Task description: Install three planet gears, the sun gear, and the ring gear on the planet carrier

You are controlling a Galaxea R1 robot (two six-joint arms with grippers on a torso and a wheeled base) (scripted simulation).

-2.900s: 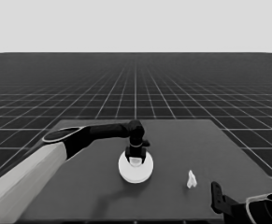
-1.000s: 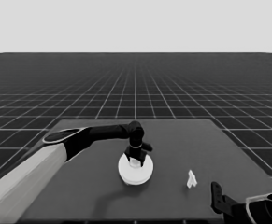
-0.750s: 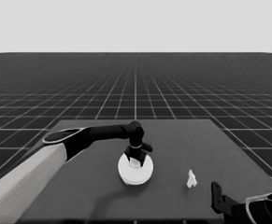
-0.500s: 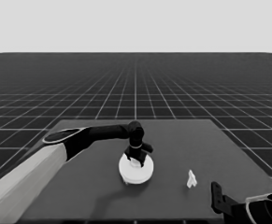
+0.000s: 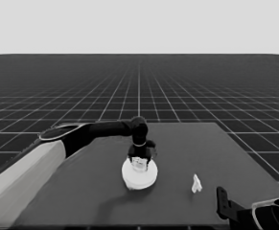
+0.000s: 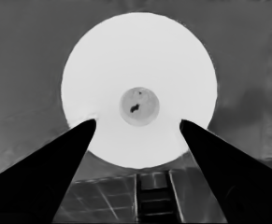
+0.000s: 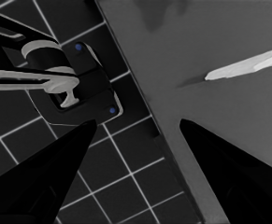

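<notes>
While the left jaws (image 5: 140, 162) hang straight over the ring gear (image 5: 139, 174) near the middle of the desk (image 5: 81, 191), their two fingers stand spread, one tip at each side of the disc's edge with nothing pinched between them. Seen from the left wrist, the ring gear (image 6: 139, 89) fills the space between the fingers (image 6: 51, 163), and its centre hole shows something pale and mottled inside; the gears and the smaller round part are hidden, presumably under it. My reading is that the ring gear is being seated or has just been let go. To finish well, keep the arm plumb and lift straight up, so neither fingertip drags the rim and tilts the part. If it sits proud, a light, even press from above would serve better than a sideways nudge.

Off to the right a thin white piece (image 5: 196, 184) stands alone. The right jaws (image 7: 135, 126) wait spread at the desk's near edge by the right corner, one finger over the desk and the other over the floor grid
</notes>
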